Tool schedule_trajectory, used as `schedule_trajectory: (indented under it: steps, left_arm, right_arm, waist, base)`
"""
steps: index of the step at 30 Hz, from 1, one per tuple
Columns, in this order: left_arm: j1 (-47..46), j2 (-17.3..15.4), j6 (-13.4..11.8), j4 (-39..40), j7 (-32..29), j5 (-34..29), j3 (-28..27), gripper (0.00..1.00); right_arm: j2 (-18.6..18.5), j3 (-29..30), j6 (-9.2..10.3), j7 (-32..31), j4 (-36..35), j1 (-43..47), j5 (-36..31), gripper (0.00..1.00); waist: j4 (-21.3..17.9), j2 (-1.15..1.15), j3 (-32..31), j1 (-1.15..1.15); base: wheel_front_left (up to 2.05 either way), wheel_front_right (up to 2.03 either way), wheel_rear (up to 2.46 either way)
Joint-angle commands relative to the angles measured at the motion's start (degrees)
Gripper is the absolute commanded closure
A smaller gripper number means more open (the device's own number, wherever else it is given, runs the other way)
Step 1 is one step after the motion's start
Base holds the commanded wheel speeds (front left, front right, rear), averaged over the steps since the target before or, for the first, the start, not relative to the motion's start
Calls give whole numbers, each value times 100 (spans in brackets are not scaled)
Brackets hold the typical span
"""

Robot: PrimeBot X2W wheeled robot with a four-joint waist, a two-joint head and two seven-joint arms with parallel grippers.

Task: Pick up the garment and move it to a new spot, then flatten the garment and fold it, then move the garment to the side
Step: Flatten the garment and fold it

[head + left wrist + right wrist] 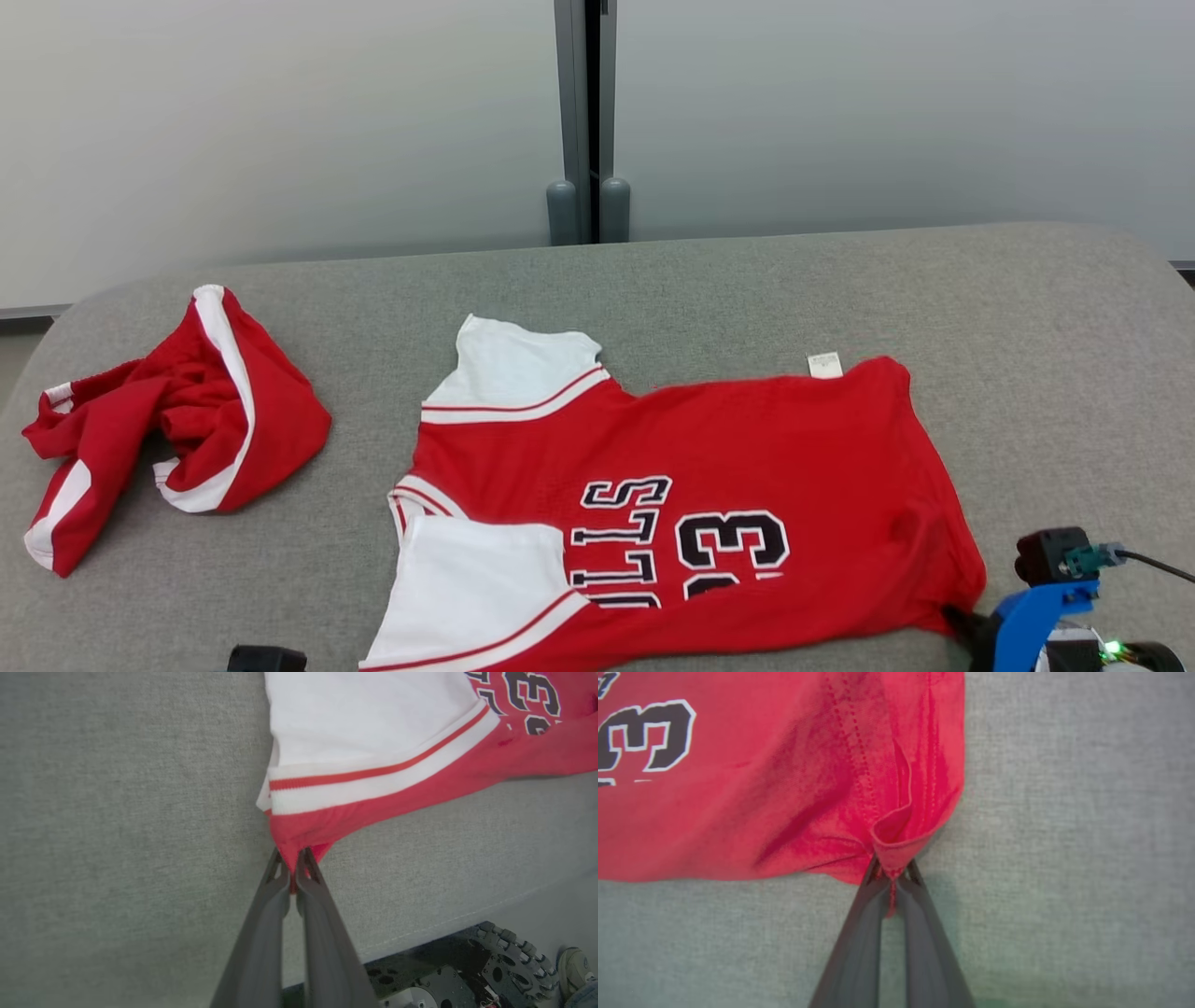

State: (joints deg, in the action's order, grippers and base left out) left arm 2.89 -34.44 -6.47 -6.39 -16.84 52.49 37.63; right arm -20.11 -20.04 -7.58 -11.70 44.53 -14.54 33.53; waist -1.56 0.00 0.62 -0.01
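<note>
The worktop (747, 280) is covered with grey cloth and has rounded far corners. Behind its far edge stands a pale wall (280, 121) with a grey post (586, 112) in the middle.

The red jersey (766, 439) lies spread out flat on the worktop. It reaches from the middle to the near edge, a little more toward the right side. Its shoulders point to the left edge and its hem points to the right edge. It has two white sleeves with red stripes, one on the far side (518, 369) and one at the near edge (467, 579). Black lettering (681, 541) with a white outline is printed across its middle. At the near right corner of the jersey the cloth is wrinkled and drawn to a point.

A second garment (233, 420), also red and white, lies crumpled close to the left edge, well apart from the jersey.

The left gripper (293, 861) has its two dark fingers pressed together on the red cloth at the near left corner of the jersey, just under the white sleeve band. The right gripper (893, 870) is clamped in the same way on the near right corner, where a small fold of the hem is gathered between its tips. In the head view a blue bracket (1036, 607) sits on the right wrist.

A small white label (824, 364) sticks out from the far edge of the jersey.

In the left wrist view, below the near edge of the worktop, there are a dark wheel (509, 961) and the tip of a shoe (574, 963)
</note>
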Motion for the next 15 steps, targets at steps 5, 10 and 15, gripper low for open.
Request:
schedule_trajectory:
  steps: [5, 10, 15]
  left_arm:
    - [375, -315, -413, 597, -135, 35, -121, 100]
    - [608, -482, -617, 905, -270, 135, -157, 100]
    - [649, -461, -639, 915, -341, 156, -101, 0]
  right_arm:
    - [-402, 287, 18, -878, -726, 965, -37, 100]
    - [-414, 987, 22, -1754, -1690, 1599, -289, 100]
    - [34, 1635, 13, -2349, -2702, 2033, -775, 0]
  waist:
    - [1, 0, -41, 1]
    - [-23, 0, -60, 1]
    - [-61, 0, -58, 1]
  base:
    - [0, 0, 0]
    - [0, 0, 0]
    - [0, 0, 0]
